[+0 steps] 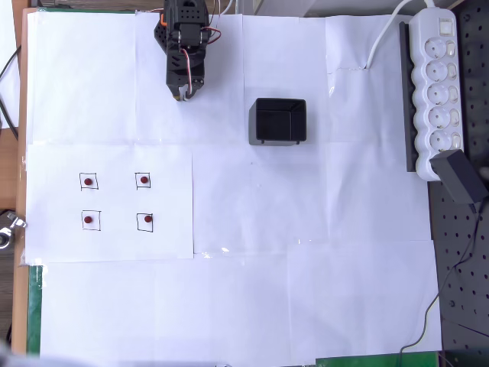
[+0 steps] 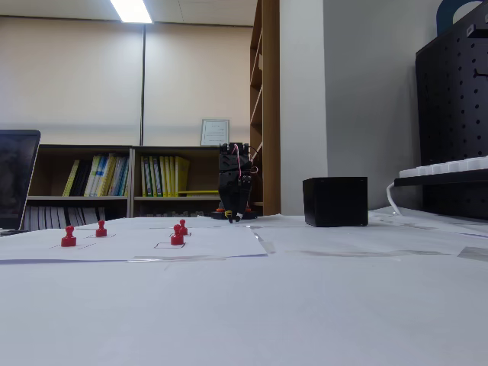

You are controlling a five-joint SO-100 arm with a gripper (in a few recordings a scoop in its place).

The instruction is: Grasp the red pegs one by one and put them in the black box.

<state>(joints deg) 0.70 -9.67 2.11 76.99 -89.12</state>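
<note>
Probably an office: bookshelves (image 2: 114, 183) with binders, ceiling strip light (image 2: 131, 11), paper-covered table (image 1: 306, 290), power strip (image 1: 435, 92).

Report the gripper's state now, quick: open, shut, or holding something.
Gripper: cannot be told whether open or shut; the fingers are too small to make out in either view. No red peg is in it; all four stand on their marked squares.

No legible text, label, brand or number is showing on any surface in either view.
</note>
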